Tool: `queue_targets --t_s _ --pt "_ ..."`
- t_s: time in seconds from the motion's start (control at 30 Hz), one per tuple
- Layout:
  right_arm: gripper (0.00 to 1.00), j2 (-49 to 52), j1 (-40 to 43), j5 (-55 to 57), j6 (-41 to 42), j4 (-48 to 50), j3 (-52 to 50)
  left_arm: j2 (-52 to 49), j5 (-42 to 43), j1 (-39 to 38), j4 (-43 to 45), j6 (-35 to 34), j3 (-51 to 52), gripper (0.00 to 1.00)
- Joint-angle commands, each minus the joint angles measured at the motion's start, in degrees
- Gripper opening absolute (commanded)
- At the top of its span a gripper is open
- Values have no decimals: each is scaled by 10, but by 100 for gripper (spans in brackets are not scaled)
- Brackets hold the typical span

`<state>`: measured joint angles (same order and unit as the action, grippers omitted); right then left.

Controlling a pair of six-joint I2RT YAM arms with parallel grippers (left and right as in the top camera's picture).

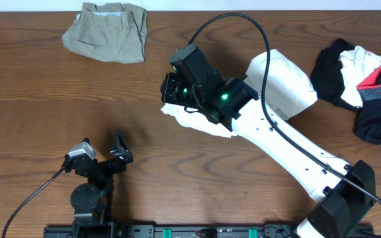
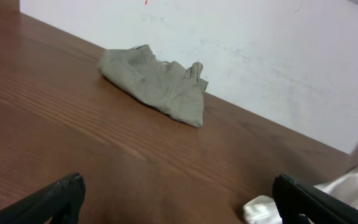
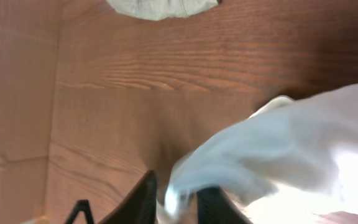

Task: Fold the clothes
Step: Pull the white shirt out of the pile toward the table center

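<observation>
While spanning the counter [image 1: 38, 99] from the near right corner to its middle, holding the right gripper [image 1: 172, 92] well up at the bunched near-left corner of the white top [image 1: 283, 82]. Finding that top crumpled mid-counter, partly hidden under the white forearm [image 1: 290, 142], with one rounded lobe showing behind the arm and a rumpled corner poking out below the wrist.

Showing, in the right wrist view, the right fingers [image 3: 140, 200] standing only a little apart, with a gathered fold of the top sitting between them. Leaving a thin dark sliver beside one finger, so parted narrowly and not clamping the cloth.

Resting the left gripper [image 1: 111, 155] at the front left of the counter, well apart from every garment. Gaping as wide as can be, with the left fingers [image 2: 55, 199] at opposite edges of the left wrist view and nothing between them but bare wood. Pointing toward the khaki piece [image 1: 108, 30], which is lying loosely bunched at the far edge, just in front of the white wall [image 2: 260, 50].

Lying at the far right, a mixed heap [image 1: 366, 86] of black, white and red pieces, pressing right up against the white top's rounded lobe.
</observation>
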<state>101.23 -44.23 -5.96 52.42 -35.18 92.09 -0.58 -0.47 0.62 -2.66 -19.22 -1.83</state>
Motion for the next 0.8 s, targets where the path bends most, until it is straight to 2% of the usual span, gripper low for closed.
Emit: queue_targets --t_s 0.0,0.07,0.17,0.23,0.33,0.43,0.6,0.77 --pt "25 9 -5 12 -26 5 7 3 -15 0 -13 10 16 98" --pt "26 11 -5 12 -52 12 7 3 -15 0 -13 10 16 98" --pt "40 11 -5 22 -86 11 7 3 -15 0 -13 10 16 98" --pt "48 11 -5 32 -141 9 7 3 -15 0 -13 10 16 98" --pt "49 11 -5 32 -232 -21 7 3 -15 0 -13 10 16 98" --pt "48 12 -11 47 -296 -99 7 3 -15 0 -13 10 16 98" --pt "50 17 -29 159 -321 -203 5 3 -15 0 -13 10 16 98" --pt "52 46 -58 171 -337 -204 -19 3 -15 0 -13 10 16 98"
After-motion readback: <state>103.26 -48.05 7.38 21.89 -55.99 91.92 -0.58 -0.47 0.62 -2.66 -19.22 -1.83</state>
